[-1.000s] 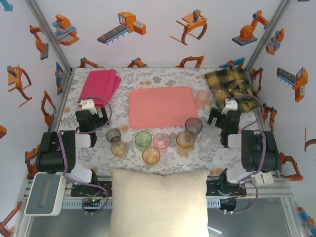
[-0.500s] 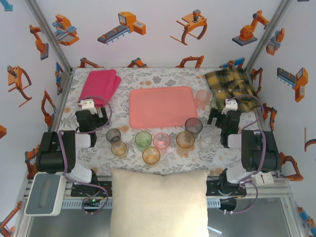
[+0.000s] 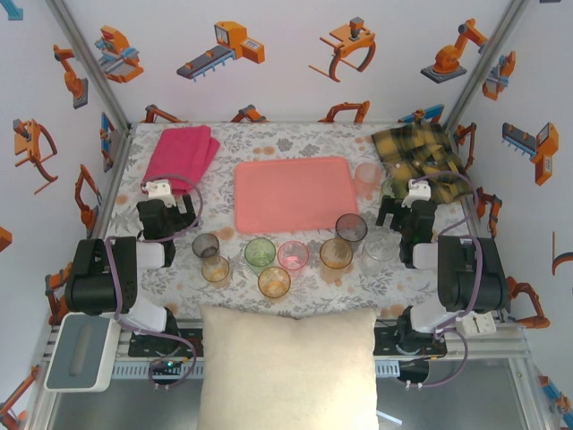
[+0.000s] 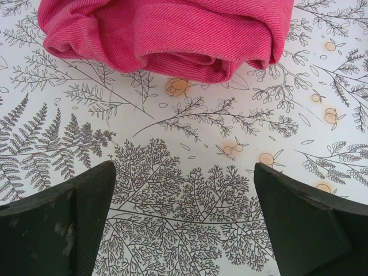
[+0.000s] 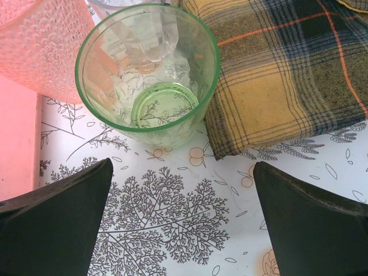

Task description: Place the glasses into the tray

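Note:
The salmon-pink tray [image 3: 291, 193] lies empty at the table's middle. In front of it stand several glasses: grey [image 3: 206, 245], amber [image 3: 216, 269], green [image 3: 260, 253], pink [image 3: 293, 255], amber [image 3: 274, 281], amber [image 3: 336, 253], smoky [image 3: 351, 228] and clear [image 3: 380, 246]. A pink glass [image 3: 367, 176] stands at the tray's right edge. My right gripper [image 5: 183, 224] is open, just short of a green glass [image 5: 148, 75] that stands beside a pink glass [image 5: 40, 46]. My left gripper [image 4: 184, 224] is open over bare tablecloth. Seen from above, the left gripper [image 3: 168, 199] and right gripper [image 3: 400, 199] flank the tray.
A folded magenta towel [image 4: 167, 34] [image 3: 183, 152] lies ahead of the left gripper. A yellow plaid cloth [image 5: 282, 69] [image 3: 421, 148] touches the green glass's right side. A cream pillow [image 3: 286, 358] covers the near edge between the arm bases. Patterned walls enclose the table.

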Controlling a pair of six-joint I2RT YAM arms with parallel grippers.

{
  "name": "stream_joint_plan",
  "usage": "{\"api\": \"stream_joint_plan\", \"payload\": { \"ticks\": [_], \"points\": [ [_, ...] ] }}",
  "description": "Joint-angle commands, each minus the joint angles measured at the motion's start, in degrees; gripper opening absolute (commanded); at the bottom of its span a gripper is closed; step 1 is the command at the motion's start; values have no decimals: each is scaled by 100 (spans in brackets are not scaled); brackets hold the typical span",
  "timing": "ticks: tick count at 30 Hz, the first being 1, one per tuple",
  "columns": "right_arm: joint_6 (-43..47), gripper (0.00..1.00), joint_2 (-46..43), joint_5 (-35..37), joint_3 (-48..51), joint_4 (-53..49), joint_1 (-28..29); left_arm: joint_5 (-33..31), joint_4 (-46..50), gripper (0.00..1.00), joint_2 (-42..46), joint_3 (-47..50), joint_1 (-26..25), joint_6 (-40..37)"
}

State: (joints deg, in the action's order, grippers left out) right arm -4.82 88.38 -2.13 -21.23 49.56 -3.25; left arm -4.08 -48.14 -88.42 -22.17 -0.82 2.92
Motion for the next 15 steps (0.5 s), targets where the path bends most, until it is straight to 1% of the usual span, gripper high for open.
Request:
{"api": "stream_joint_plan", "payload": {
  "ticks": [1, 3, 9, 12, 14, 15],
  "points": [
    [65, 99, 17, -12, -91, 67, -42, -41, 24, 97, 6, -120, -39, -46],
    [8, 99, 9, 149, -83, 71, -40, -37, 24, 97, 4, -117, -36, -42],
    [17, 99, 13, 158, -87, 67, -38, -102, 15, 97, 12, -116, -67, -53],
    [16, 100, 9, 134, -4, 225, -37, -96, 9, 97, 16, -105, -67, -52],
    [-29, 100, -41, 195, -4, 209, -38, -55, -8, 97, 24, -92, -59, -45],
    [-65, 100, -97, 281, -10, 164, -39, 96, 3, 97, 18, -94, -35, -71]
  ]
}}
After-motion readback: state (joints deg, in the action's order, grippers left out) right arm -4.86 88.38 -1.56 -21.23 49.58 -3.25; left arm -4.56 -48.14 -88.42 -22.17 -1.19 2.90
